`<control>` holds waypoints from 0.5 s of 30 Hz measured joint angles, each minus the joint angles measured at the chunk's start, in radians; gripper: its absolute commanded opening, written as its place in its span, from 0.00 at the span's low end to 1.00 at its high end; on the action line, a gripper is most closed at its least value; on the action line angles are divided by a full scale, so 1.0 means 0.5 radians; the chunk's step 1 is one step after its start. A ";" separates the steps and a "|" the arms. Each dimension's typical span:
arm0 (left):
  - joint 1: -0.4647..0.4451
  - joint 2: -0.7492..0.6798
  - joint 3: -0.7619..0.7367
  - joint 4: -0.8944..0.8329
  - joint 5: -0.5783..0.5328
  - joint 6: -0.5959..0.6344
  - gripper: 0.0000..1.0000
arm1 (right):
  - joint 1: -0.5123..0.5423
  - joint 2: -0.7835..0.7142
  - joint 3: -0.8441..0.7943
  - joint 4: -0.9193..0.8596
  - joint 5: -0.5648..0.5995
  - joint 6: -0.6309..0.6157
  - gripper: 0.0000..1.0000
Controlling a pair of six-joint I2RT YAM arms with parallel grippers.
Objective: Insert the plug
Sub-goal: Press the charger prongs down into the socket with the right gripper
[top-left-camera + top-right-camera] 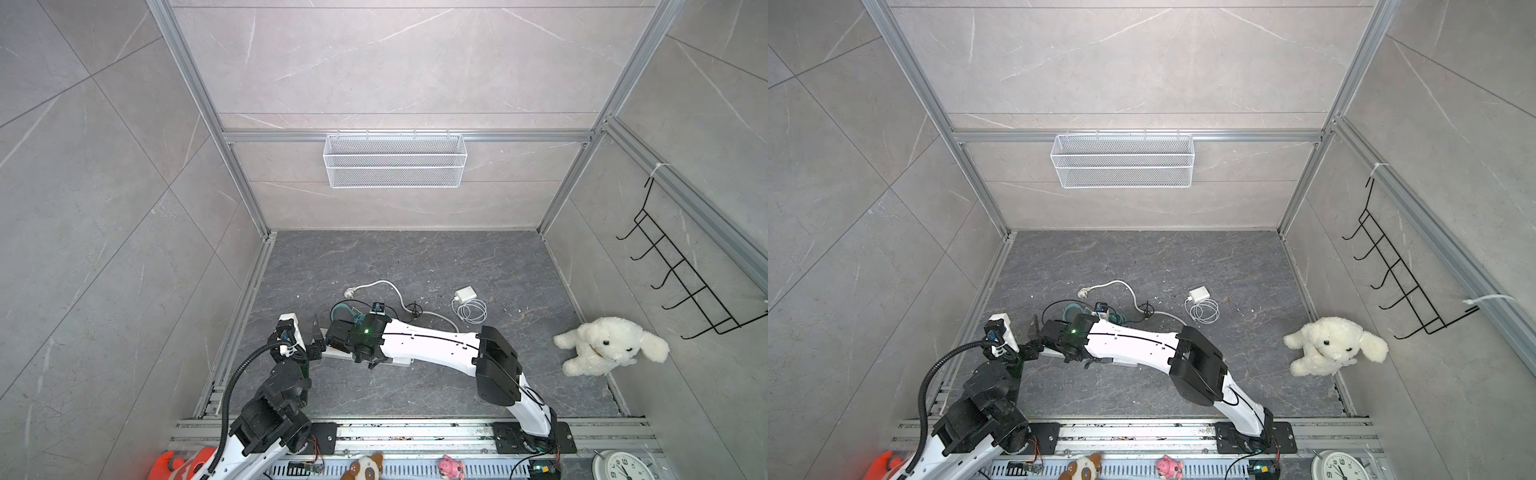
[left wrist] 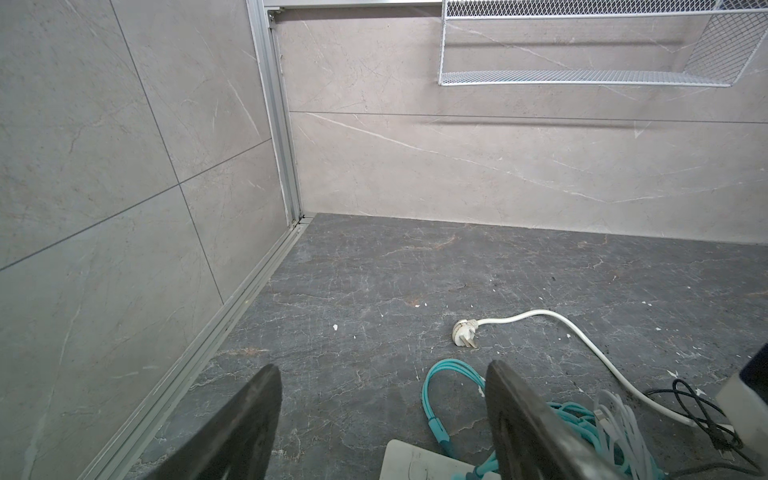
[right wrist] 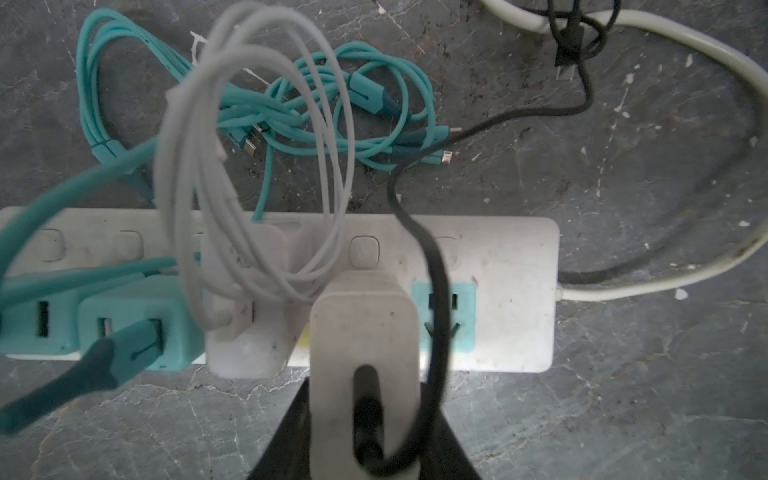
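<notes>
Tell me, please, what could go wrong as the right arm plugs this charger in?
The black cable drapes across the strip beside the charger and may get pinched. The white cable loops hang there too and could snag. The left gripper stands open, so the strip might slide under the push.

pale marbled wall panels [image 1: 395,62], dark veined floor [image 1: 415,257], white mesh basket [image 1: 395,160], black hook rack [image 1: 685,272]

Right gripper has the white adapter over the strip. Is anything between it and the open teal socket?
Yes. The black cable from the white adapter held in the right gripper drapes straight across the teal socket on the power strip, covering part of its slots. Nothing else visible blocks it.
</notes>
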 measured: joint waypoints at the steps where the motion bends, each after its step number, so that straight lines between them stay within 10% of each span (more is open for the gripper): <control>1: 0.000 0.002 0.000 0.000 0.009 0.000 0.79 | 0.004 0.000 -0.004 0.001 0.002 0.001 0.00; 15: 0.001 0.047 0.000 0.002 0.031 0.000 0.79 | -0.034 0.077 0.118 -0.069 0.000 -0.177 0.00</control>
